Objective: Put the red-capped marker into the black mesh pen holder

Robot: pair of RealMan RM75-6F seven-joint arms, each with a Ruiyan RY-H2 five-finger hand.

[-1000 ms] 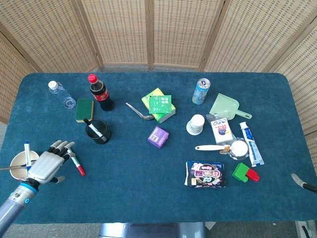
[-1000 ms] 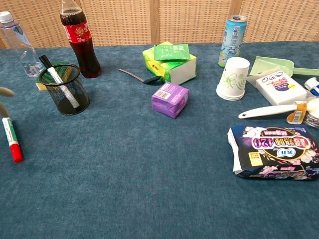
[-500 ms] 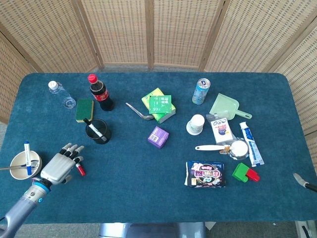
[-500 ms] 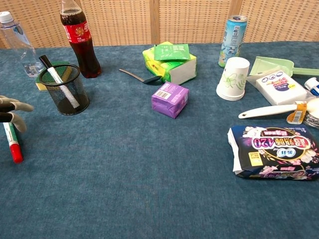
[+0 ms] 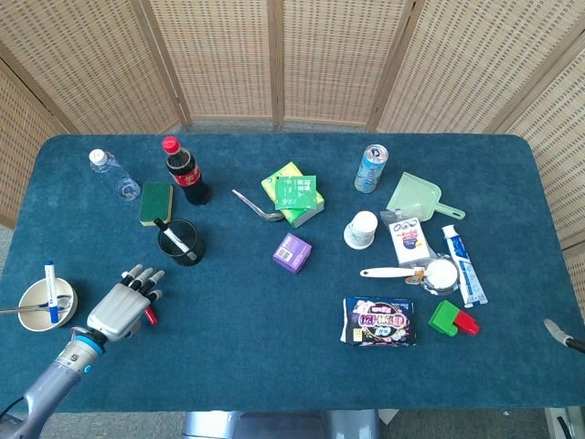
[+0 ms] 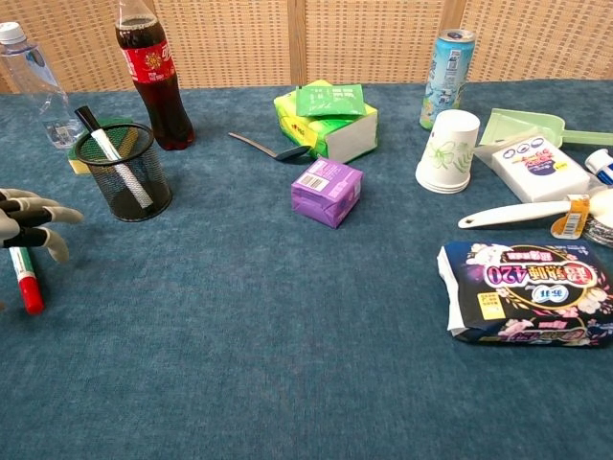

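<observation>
Our left hand [image 5: 123, 304] hovers with fingers spread apart, gripping nothing, directly over the red-capped marker [image 6: 25, 276], whose cap end shows just beside the fingertips [image 6: 57, 215] on the table [image 5: 247, 302]; the black mesh pen holder [image 6: 125, 172] stands near, up and to the right, one marker already inside; we count two bottles, one can; whether our right hand [image 5: 559, 335] is open, we cannot tell.

The mesh pen holder [image 5: 181, 242] stands in front of the cola bottle [image 5: 186, 171] and sponge [image 5: 156, 202], with a marker inside. Left of it sits the bowl [image 5: 41, 305]; right lie the spoon [image 5: 258, 207] and small box [image 5: 292, 252].
</observation>
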